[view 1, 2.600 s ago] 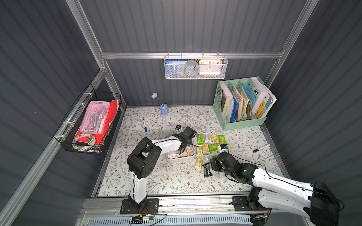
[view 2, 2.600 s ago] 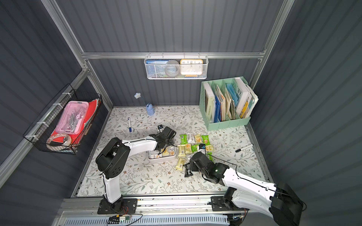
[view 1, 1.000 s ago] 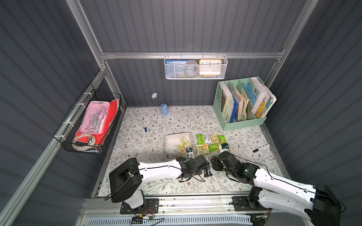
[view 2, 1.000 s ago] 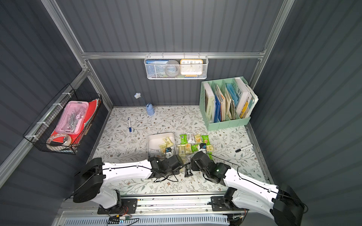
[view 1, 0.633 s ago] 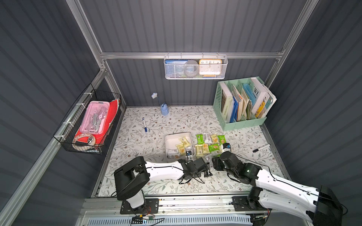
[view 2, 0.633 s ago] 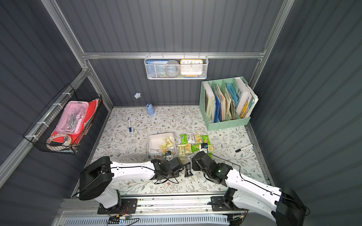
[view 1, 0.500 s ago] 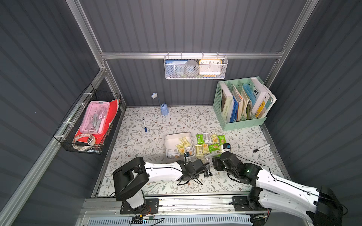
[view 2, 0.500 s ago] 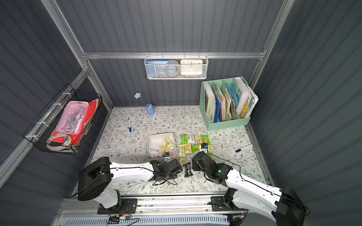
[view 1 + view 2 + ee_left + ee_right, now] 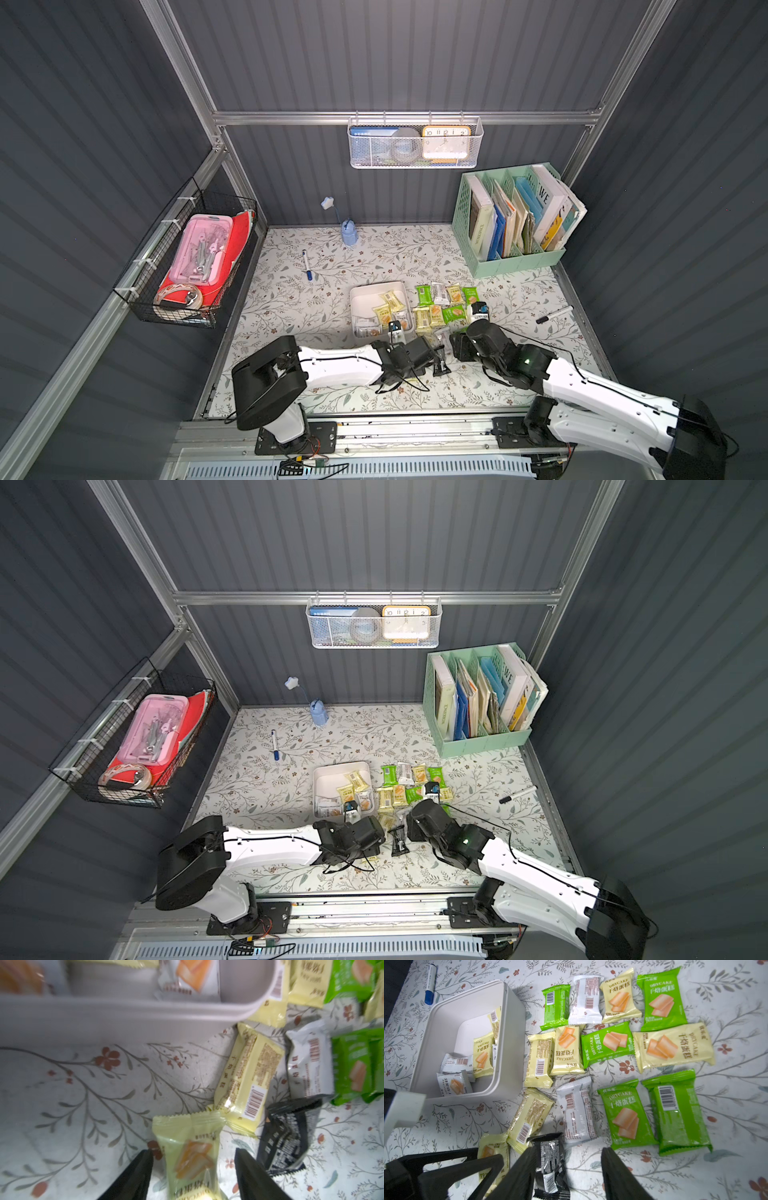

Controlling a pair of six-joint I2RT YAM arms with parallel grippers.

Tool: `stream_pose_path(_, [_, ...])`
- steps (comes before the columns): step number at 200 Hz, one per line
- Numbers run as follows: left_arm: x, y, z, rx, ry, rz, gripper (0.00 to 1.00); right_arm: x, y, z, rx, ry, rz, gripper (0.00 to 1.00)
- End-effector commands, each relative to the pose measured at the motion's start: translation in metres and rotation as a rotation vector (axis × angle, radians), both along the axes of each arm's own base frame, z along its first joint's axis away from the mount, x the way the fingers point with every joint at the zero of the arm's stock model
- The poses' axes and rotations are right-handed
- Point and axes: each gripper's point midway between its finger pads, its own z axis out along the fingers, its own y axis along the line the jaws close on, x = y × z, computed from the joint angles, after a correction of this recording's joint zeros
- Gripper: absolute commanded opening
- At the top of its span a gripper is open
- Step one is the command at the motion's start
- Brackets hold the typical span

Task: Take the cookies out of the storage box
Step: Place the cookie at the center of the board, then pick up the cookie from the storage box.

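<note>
The white storage box [image 9: 360,300] [image 9: 510,1043] sits mid-table with several cookies [image 9: 481,1053] inside. More cookies [image 9: 446,305] [image 9: 411,785] lie in rows to its right. In front of the box, my left gripper [image 9: 193,1151] is open around a pale yellow packet [image 9: 187,1147] lying on the table, with a gap on each side. My right gripper [image 9: 570,1149] is open just right of it. A black packet [image 9: 550,1157] [image 9: 439,365] lies against one of its fingers, and the space between the jaws is mostly bare table.
A mint-green file holder [image 9: 515,257] stands at the back right. A blue pen [image 9: 306,266] and a blue lamp [image 9: 349,232] lie at the back left, and a black marker [image 9: 555,314] at the right edge. A wire basket [image 9: 199,249] hangs on the left wall.
My left gripper came forward from the box with the pale yellow packet, then opened and let it go on the table beside the black packet. The right arm barely moved.
</note>
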Motion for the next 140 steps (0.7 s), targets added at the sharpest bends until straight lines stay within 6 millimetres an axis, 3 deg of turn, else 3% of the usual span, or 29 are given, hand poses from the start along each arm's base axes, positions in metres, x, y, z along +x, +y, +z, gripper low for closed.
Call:
stream_pose_path(1, [0.011,0.018,0.045,-0.020,-0.111,0.068,0.68,0.009,0.017,0.018,0.008,-0.029,0.060,0.55])
stream_pose_path(32, [0.038,0.051,0.106,-0.090,-0.293,0.202,0.65,0.019,0.054,0.031,0.033,-0.021,0.186,0.55])
stream_pose_path(49, [0.058,0.077,0.128,-0.149,-0.368,0.287,0.64,0.026,0.076,0.040,0.030,-0.011,0.255,0.55])
stream_pose_path(59, [0.068,0.092,0.136,-0.187,-0.403,0.328,0.63,0.031,0.089,0.034,0.006,0.022,0.297,0.55])
stream_pose_path(102, [0.098,0.150,0.147,-0.187,-0.479,0.450,0.62,0.057,0.142,0.037,-0.048,0.085,0.430,0.55])
stream_pose_path(120, [0.108,0.163,0.140,-0.189,-0.464,0.462,0.62,0.069,0.160,0.035,-0.084,0.119,0.469,0.55])
stream_pose_path(140, [0.115,0.176,0.127,-0.206,-0.445,0.479,0.62,0.085,0.165,0.017,-0.192,0.171,0.462,0.56])
